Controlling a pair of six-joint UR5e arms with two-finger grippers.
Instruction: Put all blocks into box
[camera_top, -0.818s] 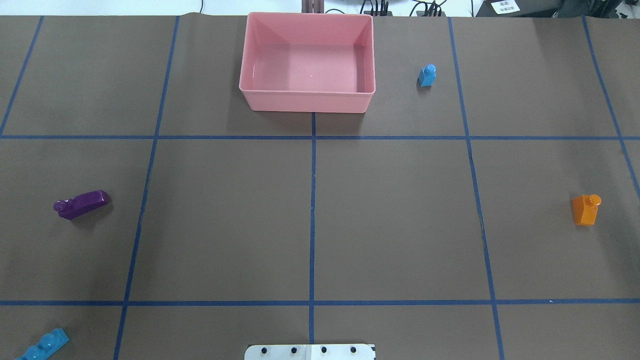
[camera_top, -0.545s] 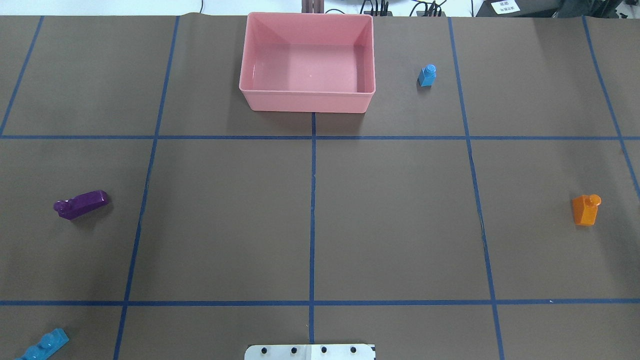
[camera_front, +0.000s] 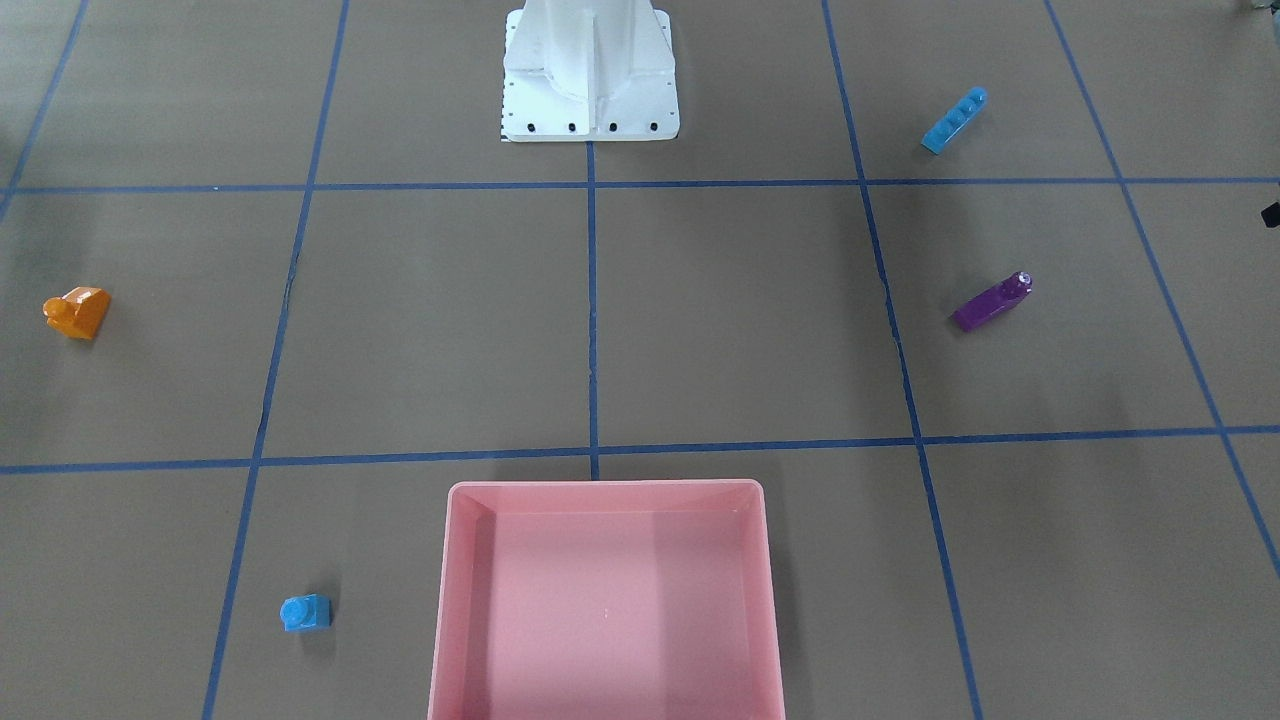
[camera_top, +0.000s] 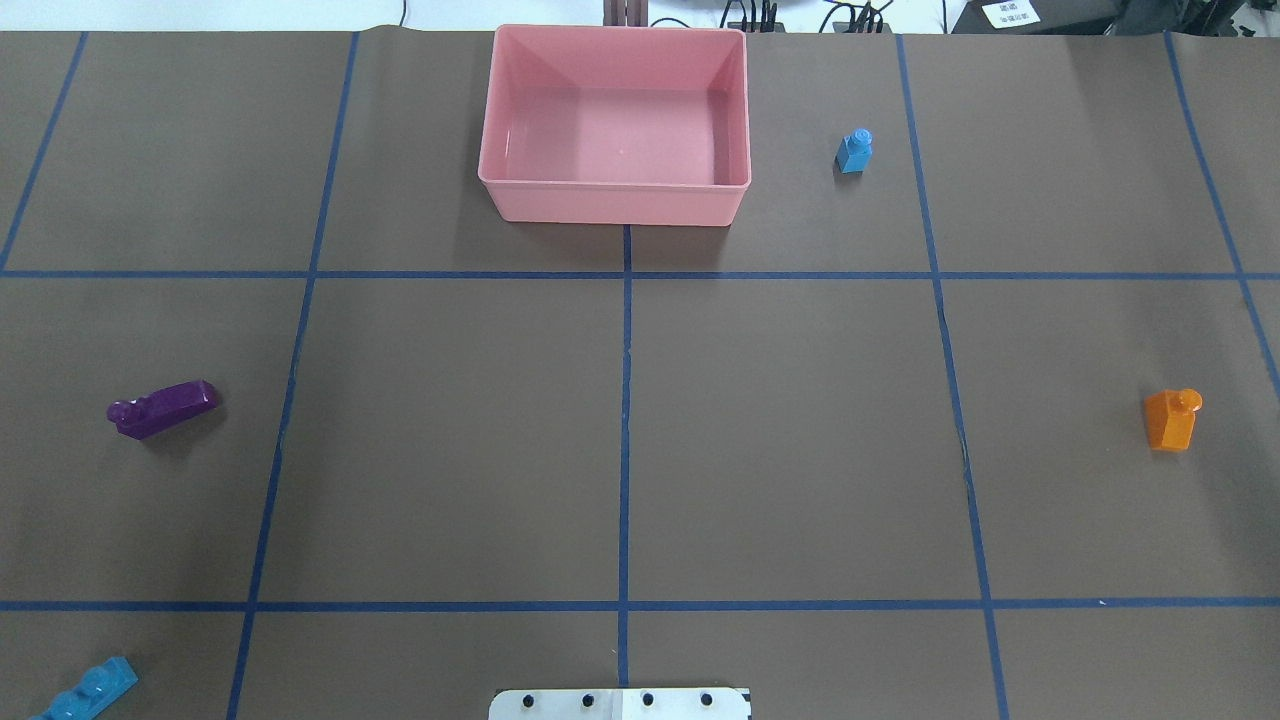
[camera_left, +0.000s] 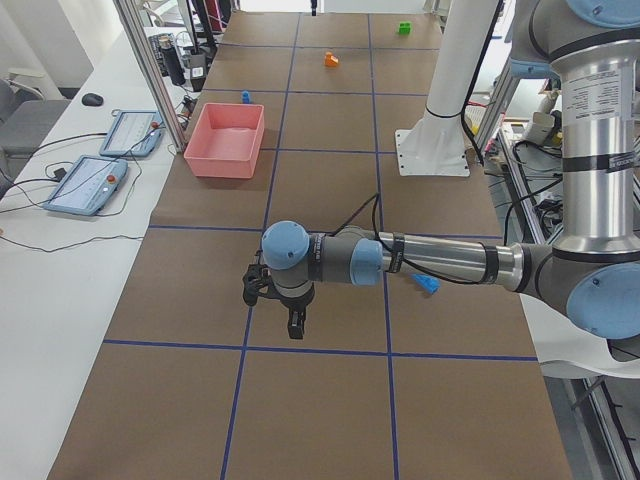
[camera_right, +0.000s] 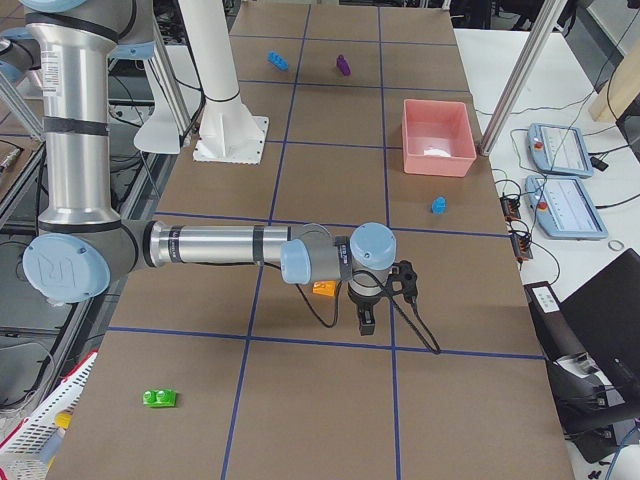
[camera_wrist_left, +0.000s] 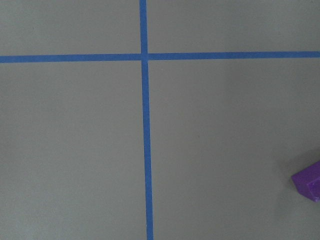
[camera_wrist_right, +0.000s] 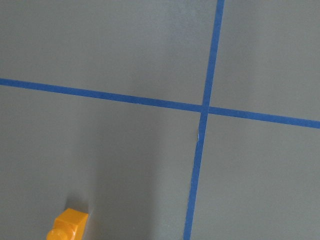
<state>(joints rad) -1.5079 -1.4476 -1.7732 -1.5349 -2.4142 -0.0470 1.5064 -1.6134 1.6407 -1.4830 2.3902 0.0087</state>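
I am looking down over the table (camera_top: 800, 420), brown and crossed by blue tape lines. At the far left, the left gripper (camera_left: 296, 328) hangs over the table pointing down. It shows only in the side view, so I cannot tell whether its jaws are apart or together. Its wrist camera catches a corner of the purple wedge (camera_top: 163, 408) at the right edge of its picture.

In the near left corner lies the long blue brick (camera_top: 85, 690), and the purple wedge lies farther in on the left side. The pink box (camera_top: 613, 205) sits at the far middle edge with nothing inside it. The small blue brick (camera_top: 854, 152) stands just right of the box, not touching it. The orange brick (camera_top: 1171, 420) stands well to the right.

The right gripper (camera_right: 366, 325) hangs near the orange brick, pointing down. Again I cannot tell how its jaws stand. The green brick (camera_right: 159, 398) lies alone toward the right end of the table.
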